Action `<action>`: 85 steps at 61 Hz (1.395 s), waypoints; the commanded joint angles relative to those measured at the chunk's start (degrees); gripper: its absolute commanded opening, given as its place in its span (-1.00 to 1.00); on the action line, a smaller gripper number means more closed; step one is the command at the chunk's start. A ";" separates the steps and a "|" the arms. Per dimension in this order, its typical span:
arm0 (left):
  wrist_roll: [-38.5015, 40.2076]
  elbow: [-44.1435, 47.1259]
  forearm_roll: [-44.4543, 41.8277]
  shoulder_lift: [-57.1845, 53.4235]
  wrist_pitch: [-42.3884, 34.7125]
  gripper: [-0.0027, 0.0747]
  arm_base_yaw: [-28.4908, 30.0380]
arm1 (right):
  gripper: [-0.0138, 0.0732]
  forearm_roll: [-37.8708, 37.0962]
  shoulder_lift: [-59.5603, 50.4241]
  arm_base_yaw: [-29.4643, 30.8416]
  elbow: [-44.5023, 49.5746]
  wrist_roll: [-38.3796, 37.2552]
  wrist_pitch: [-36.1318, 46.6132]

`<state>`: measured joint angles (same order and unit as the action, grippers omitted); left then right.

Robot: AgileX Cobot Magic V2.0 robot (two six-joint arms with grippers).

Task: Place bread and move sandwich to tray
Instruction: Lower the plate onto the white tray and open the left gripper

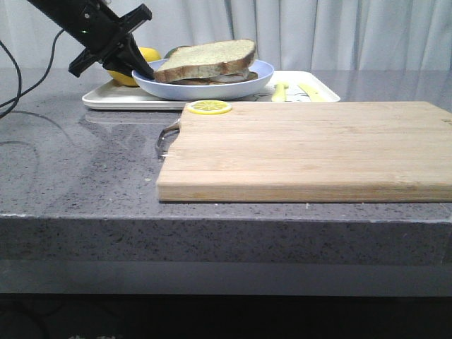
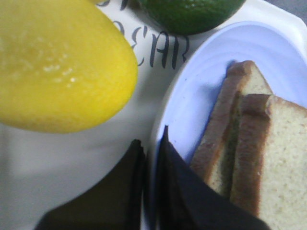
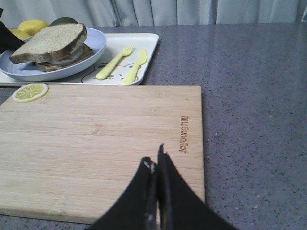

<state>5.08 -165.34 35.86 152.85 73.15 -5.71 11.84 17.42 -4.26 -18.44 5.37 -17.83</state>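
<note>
A grey speckled counter [image 1: 85, 176] before pale curtains: nearest, the right gripper [image 3: 156, 165] hangs over the wooden cutting board [image 1: 311, 148], jaws pressed together and empty. Well beyond it, the sandwich [image 1: 206, 63], topped with the bread [image 3: 50, 40], sits on the pale-blue plate [image 1: 258, 74], itself already on the tray [image 1: 321, 92]. The left gripper [image 2: 151, 151], farther off, pinches that plate's rim in narrow jaws, sandwich just inboard, lemon [image 2: 57, 62] just outboard; any release looks to be its job.
</note>
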 commanded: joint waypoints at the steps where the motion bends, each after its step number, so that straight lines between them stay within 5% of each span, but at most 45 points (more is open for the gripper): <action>1: 0.47 -2.16 3.95 -4.40 -2.17 -0.56 -0.12 | -0.82 0.39 0.41 -0.03 -1.65 0.13 5.04; 12: 0.47 -2.32 3.95 -4.40 -4.48 0.23 -0.12 | -0.82 0.39 0.41 -0.03 -1.65 0.13 5.04; 29: 0.83 -7.67 4.73 -4.40 -1.15 0.29 1.90 | -0.82 0.39 0.41 -0.03 -1.65 0.13 5.16; 37: 0.92 -9.76 11.65 -4.51 -1.15 -0.01 2.53 | -0.82 0.39 0.41 -0.03 -1.65 0.13 5.28; 48: 0.80 -9.80 26.30 -5.31 -1.15 -0.99 4.06 | -0.82 0.39 0.41 -0.03 -1.65 0.13 5.28; 63: -0.72 -9.80 28.50 -9.70 -1.15 -0.98 5.35 | -0.82 0.39 0.41 -0.03 -1.65 0.13 5.21; 85: -0.39 -8.03 7.39 -19.80 -1.06 -0.98 -0.70 | -0.82 0.39 0.41 -0.03 -1.65 0.13 4.90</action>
<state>4.50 -168.18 44.27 139.00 72.42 -4.46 11.84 17.42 -4.26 -18.44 5.37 -17.39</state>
